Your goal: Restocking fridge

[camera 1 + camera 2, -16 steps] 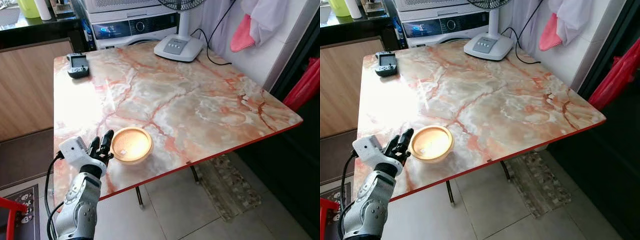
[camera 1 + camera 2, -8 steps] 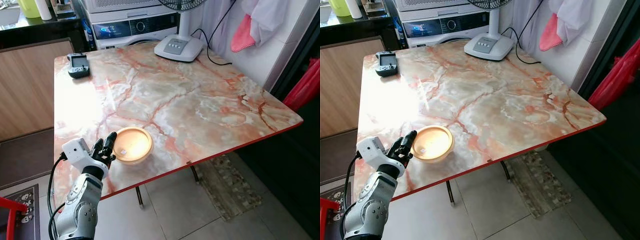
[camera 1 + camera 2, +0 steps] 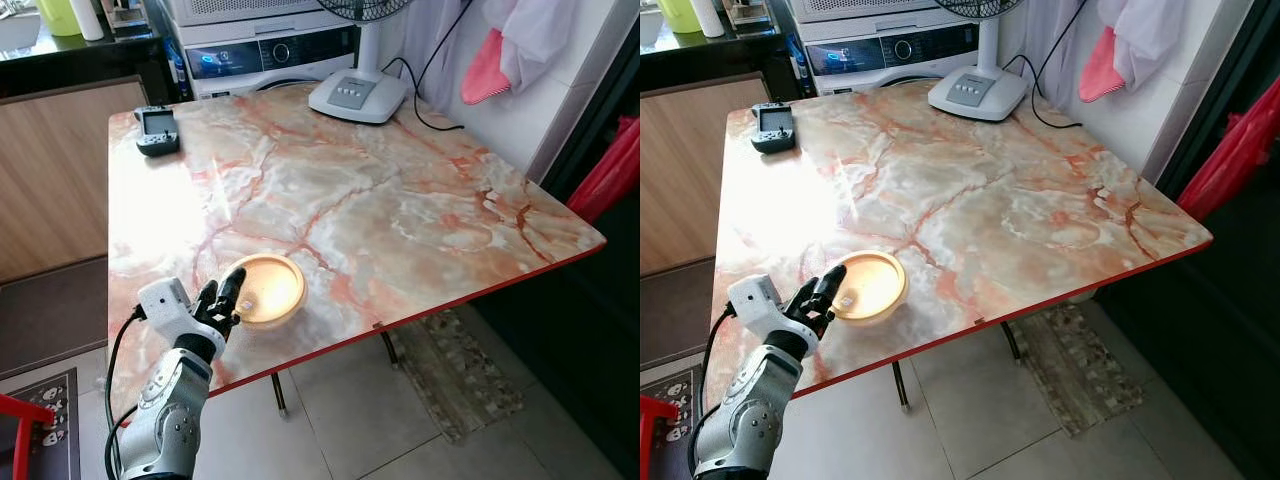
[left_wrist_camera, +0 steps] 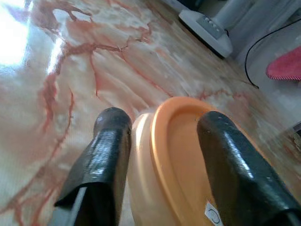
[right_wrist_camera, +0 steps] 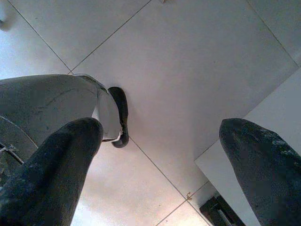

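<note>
Bowl (image 3: 264, 290) — orange, shallow — sits near the front edge of the marble-patterned bench (image 3: 400, 200). The left gripper (image 4: 155, 155) straddles its near rim, fingers spread, one above the bowl's closed lid and one outside. The right gripper (image 5: 160, 155) hangs spread over the tiled floor (image 5: 197, 61). A fan base (image 3: 357, 95) stands at the bench's far edge.

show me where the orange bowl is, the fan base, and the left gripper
orange bowl (image 3: 268, 289): left eye view, on the bowl's closed lid.
fan base (image 3: 358, 95): left eye view, on its button panel.
left gripper (image 4: 160, 136): left wrist view, midway between the fingertips, which straddle the bowl's rim.
</note>
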